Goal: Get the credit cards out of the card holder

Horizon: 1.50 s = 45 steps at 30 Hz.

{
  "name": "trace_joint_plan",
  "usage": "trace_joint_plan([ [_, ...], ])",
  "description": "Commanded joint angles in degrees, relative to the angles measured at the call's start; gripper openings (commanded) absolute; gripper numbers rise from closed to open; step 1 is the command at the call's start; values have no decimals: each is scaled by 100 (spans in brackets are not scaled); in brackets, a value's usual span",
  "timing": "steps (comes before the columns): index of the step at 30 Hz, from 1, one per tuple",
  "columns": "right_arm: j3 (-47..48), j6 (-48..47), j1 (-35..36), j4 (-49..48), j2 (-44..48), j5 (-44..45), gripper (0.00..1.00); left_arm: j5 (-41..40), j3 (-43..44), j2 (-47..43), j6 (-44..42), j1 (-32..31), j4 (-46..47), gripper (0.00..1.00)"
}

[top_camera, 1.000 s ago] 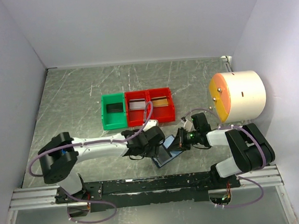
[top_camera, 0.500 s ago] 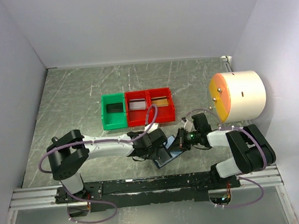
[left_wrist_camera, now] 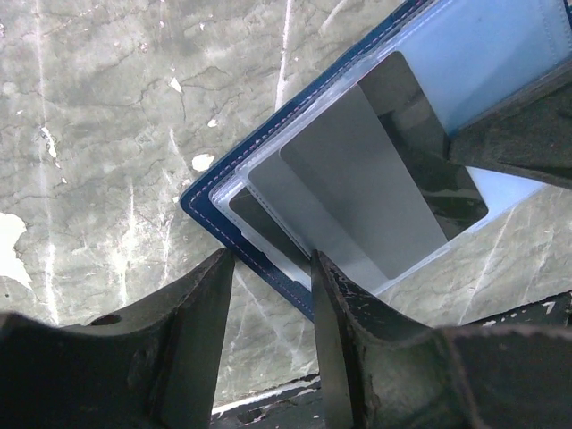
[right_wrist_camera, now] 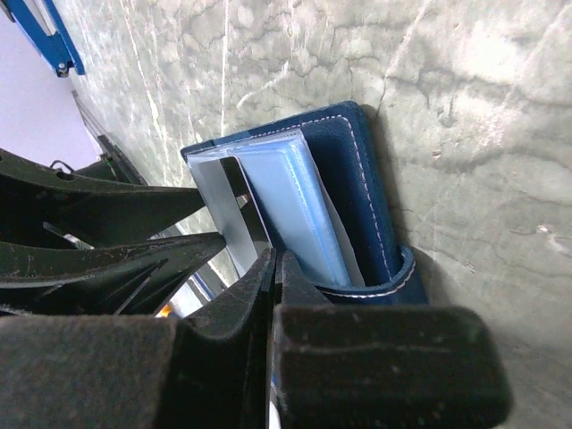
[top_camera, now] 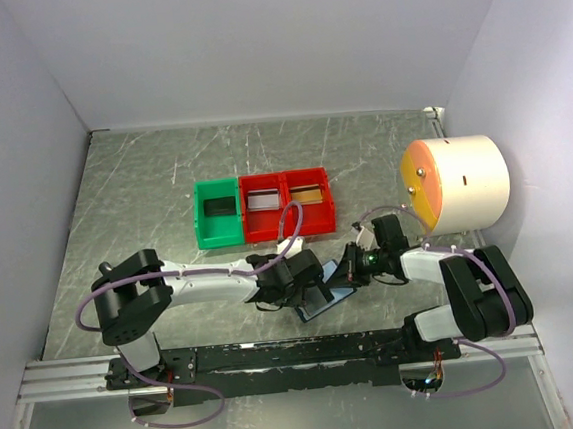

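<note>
The card holder point(right_wrist_camera: 362, 179) lay open near the near edge of the table point(left_wrist_camera: 107, 134), about mid-width, between the two hands. The right hand point(right_wrist_camera: 273, 268) had its fingers pressed together, seemingly pinching a thin leaf of the holder's far side. The left hand point(left_wrist_camera: 273, 277) was partly spread, its fingers astride the holder's near corner, where a silvery grey card point(left_wrist_camera: 357, 192) showed inside a clear pocket. What worried me was that corner. If the left fingers closed there, they might catch the navy cover and the plastic pocket along with the card, and a pull would then drag the whole holder. The right hand's thin pinch could slip under that tug, and the slick card could slide out of a shallow grip. By my count there were two hands, one holder, and at least one card in it; I could not tell whether there were more behind it. Towards the middle of the table sat one green bin point(top_camera: 204, 232) with a dark card point(top_camera: 222, 207), and two red bins point(top_camera: 268, 233), one with a silvery card point(top_camera: 261, 202) and one with a tan-brown card point(top_camera: 308, 195). One white drum point(top_camera: 470, 183) stood by the right edge.
</note>
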<state>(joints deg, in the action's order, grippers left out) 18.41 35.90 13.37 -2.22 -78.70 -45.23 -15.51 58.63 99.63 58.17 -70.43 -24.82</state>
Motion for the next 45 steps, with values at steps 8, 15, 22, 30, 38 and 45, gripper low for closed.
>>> trace_joint_plan([
  [8, 49, -303, -185, 243, 227, -281, 9, -225, -139, 249, -2, -73, -322, 49],
  [15, 98, -521, -178, 194, -273, -532, 35, -230, -106, 246, -47, -93, -320, 48],
  [22, 50, -248, -15, -376, -562, -773, 10, -347, -126, 117, -20, -93, -399, 48],
  [30, -478, 1301, 833, -1819, -427, -67, 0, -399, -596, -413, 45, 67, -361, 49],
  [38, -581, 3217, 2577, -3158, -426, 1754, 0, -624, -1803, -2149, 320, 890, -762, 55],
  [45, -537, 3479, 2996, -3032, -322, 2713, 0, -241, -1923, -3479, -301, 1049, -227, 64],
])
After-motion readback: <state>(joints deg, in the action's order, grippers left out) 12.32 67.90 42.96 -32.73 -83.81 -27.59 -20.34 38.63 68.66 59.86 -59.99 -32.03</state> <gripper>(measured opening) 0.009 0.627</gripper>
